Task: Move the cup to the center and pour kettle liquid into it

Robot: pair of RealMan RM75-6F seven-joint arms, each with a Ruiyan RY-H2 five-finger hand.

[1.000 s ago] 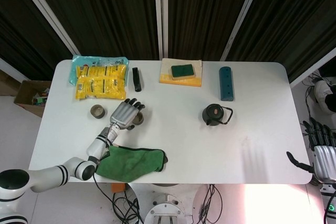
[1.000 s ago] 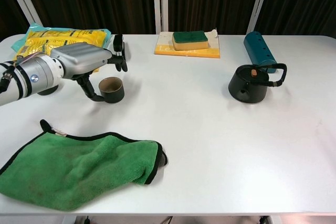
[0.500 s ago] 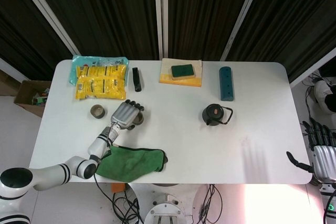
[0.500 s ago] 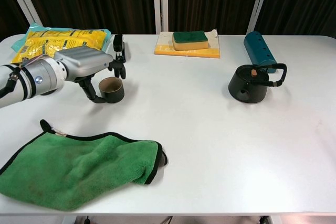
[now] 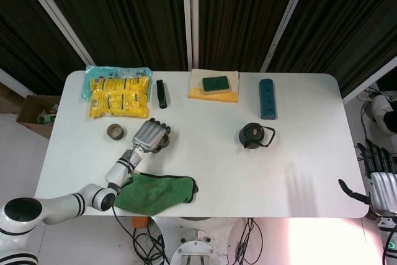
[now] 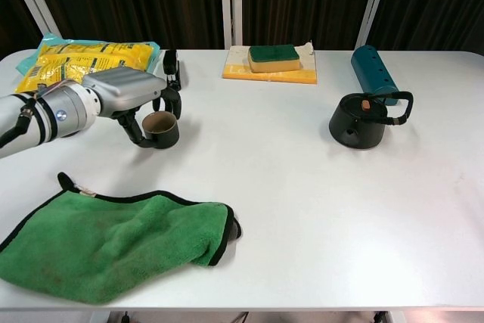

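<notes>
The dark brown cup (image 6: 160, 129) stands upright on the white table (image 6: 302, 209), left of centre. My left hand (image 6: 125, 92) wraps it: the thumb lies against its near left side and the fingers curl down over its far rim. From the head view my left hand (image 5: 151, 136) covers part of the cup. The black kettle (image 6: 361, 120) stands right of centre with its handle pointing right, also visible as the kettle (image 5: 253, 135) from above. My right hand (image 5: 381, 181) hangs beyond the table's right edge, fingers apart and empty.
A green cloth (image 6: 113, 240) lies crumpled at the front left. Yellow snack bags (image 5: 119, 94), a black bar (image 5: 161, 93), a green sponge on a yellow board (image 5: 215, 84) and a teal cylinder (image 5: 267, 98) line the back. Another small round cup (image 5: 115, 131) sits left of the hand.
The left hand's fingers, stretched out over the cup a second ago, have curled down around its far rim. The cup, kettle and right hand have not moved.
</notes>
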